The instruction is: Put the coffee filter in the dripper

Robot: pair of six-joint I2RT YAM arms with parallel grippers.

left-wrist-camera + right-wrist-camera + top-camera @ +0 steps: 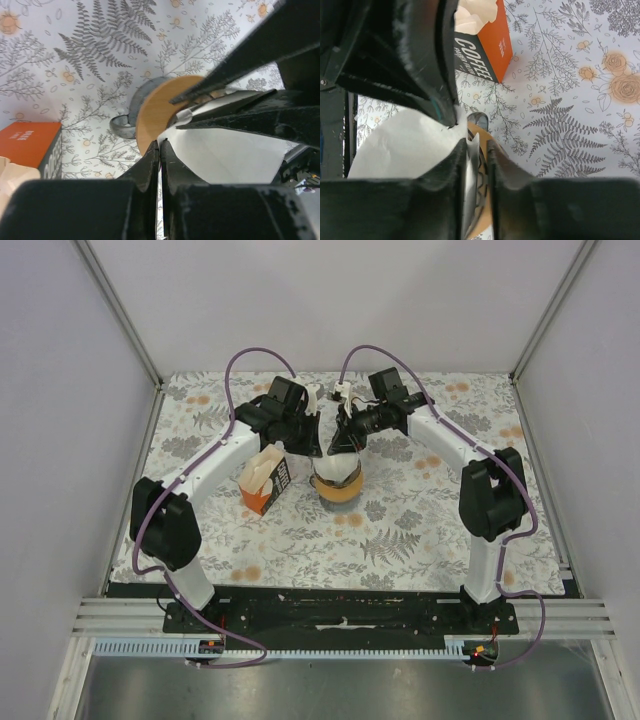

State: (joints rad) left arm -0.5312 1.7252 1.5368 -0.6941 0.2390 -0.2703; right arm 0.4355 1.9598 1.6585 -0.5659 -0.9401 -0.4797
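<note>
The coffee filter (343, 446) is a white paper cone held just above the dripper (340, 490), which stands mid-table with a wooden collar and a grey handle. My left gripper (322, 443) is shut on the filter's edge; in the left wrist view (160, 143) the paper (225, 155) spreads to its right over the collar (152, 117). My right gripper (347, 434) is narrowly open in the right wrist view (479, 146). One edge of the filter (405, 145) stands in its gap, against the left finger. The dripper's ribs (484, 175) show below.
An orange and black coffee filter box (266, 482) with filters sticking out stands just left of the dripper, also in the right wrist view (487, 47). The floral cloth (420, 520) covers the table, and white walls close three sides.
</note>
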